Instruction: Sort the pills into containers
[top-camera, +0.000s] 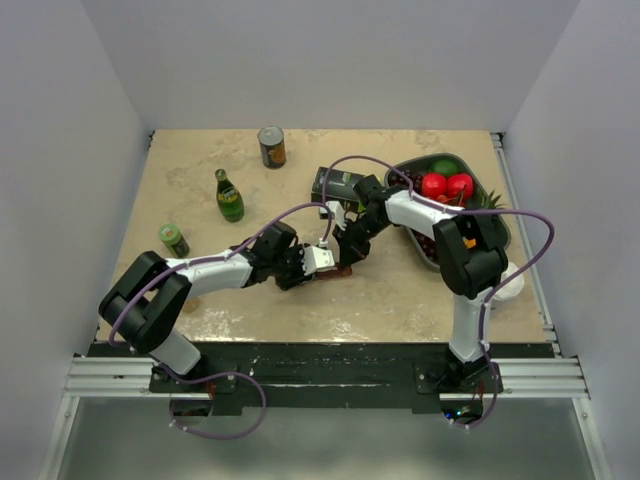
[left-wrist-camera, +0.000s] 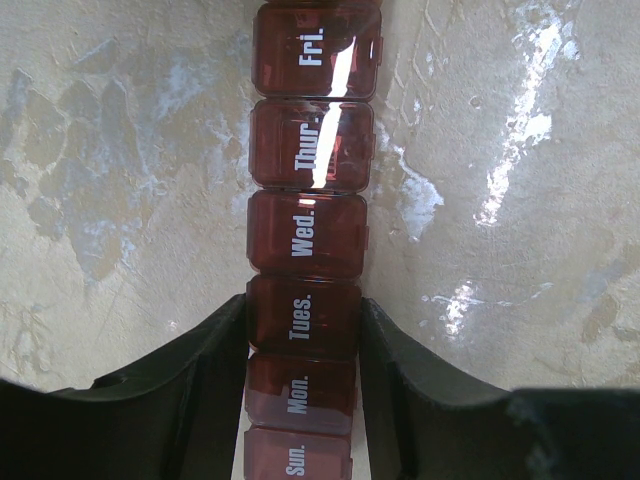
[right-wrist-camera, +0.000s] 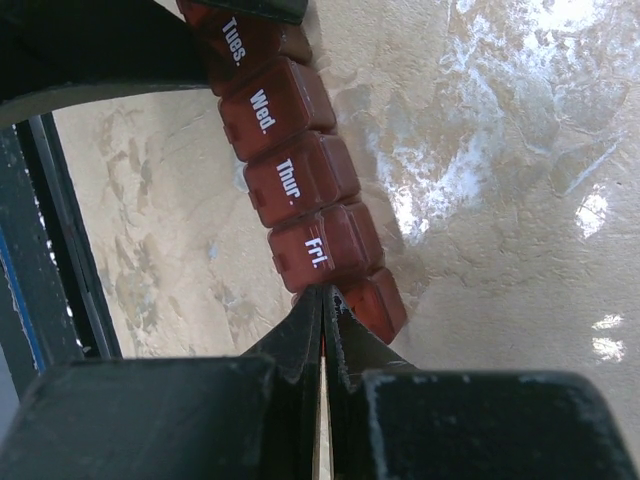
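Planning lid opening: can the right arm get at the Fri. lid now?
Probably yes: right arm, jaws shut, sits by the Fri. lid, nothing between; left arm clamps the strip at Tues.

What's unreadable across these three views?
- Pills: none visible; pill organizer lids shut and dark, every view.
- End compartment label: right wrist, right gripper covers it; left wrist, top edge cuts it off.
- Top view: pill organizer mostly under left gripper and right gripper.

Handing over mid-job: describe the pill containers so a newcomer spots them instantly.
Where both arms meet on the beige table, the containers lie between the left arm's fingers: a maroon strip. Unlike the dark box behind, its lids name weekdays.
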